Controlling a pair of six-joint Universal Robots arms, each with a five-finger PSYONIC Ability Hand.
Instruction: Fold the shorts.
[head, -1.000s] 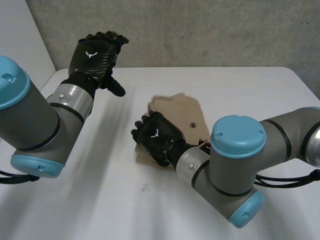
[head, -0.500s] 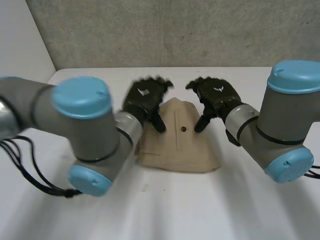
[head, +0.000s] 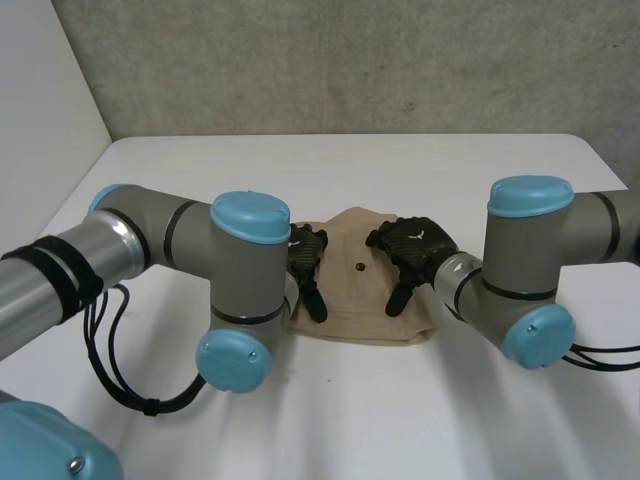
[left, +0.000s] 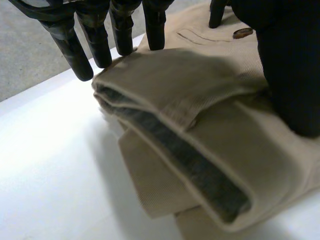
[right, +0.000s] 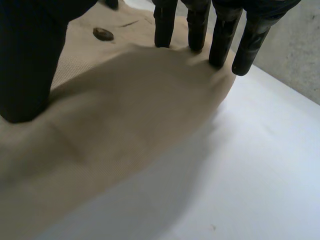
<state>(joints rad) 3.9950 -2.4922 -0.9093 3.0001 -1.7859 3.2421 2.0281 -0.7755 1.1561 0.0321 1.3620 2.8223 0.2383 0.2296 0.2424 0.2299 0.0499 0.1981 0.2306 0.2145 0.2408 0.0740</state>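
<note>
On shorts (head: 355, 303), seemingly pressing: left hand (head: 308, 250) behind arm (head: 245, 285), right hand (head: 415, 245).

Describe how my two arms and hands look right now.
The left arm and right arm are thick grey tubes with round light-blue caps. The left hand and right hand are black, each with a small white logo on its back.

Our left arm (head: 150, 240) and right arm (head: 545, 250) bend inward toward the shorts (head: 352, 308). Our left hand (head: 306, 260) rests on their left side and our right hand (head: 416, 243) on their right, each pressing down with straight fingers (left: 116, 30) and thumb.
</note>
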